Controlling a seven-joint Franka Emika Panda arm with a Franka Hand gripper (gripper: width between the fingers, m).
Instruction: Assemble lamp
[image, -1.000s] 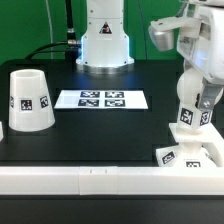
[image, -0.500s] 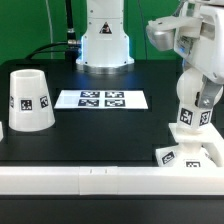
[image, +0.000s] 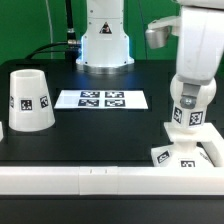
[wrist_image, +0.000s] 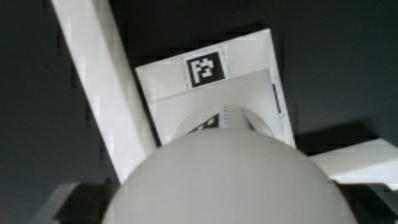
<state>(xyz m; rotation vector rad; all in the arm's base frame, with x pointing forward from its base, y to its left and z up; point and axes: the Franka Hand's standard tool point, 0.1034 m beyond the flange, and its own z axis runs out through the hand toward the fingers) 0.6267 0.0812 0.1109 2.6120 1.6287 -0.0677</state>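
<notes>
My gripper (image: 188, 98) is shut on the white bulb post (image: 186, 120) and holds it upright, its lower end at or just above the flat square base (image: 192, 154) at the front on the exterior view's right. I cannot tell whether the two touch. In the wrist view the post's round top (wrist_image: 222, 178) fills the foreground, with the tagged base (wrist_image: 210, 68) beyond it. The fingertips show on either side of the post. The large tapered shade (image: 29, 100) stands mouth down on the exterior view's left, far from the gripper.
The marker board (image: 101, 99) lies flat in the middle of the black table. A white rail (image: 90, 178) runs along the front edge and shows in the wrist view (wrist_image: 98, 90). The robot's white pedestal (image: 104, 45) stands at the back.
The arm has shifted toward the exterior view's left. The bulb post is still upright and at the same height, over the base.
</notes>
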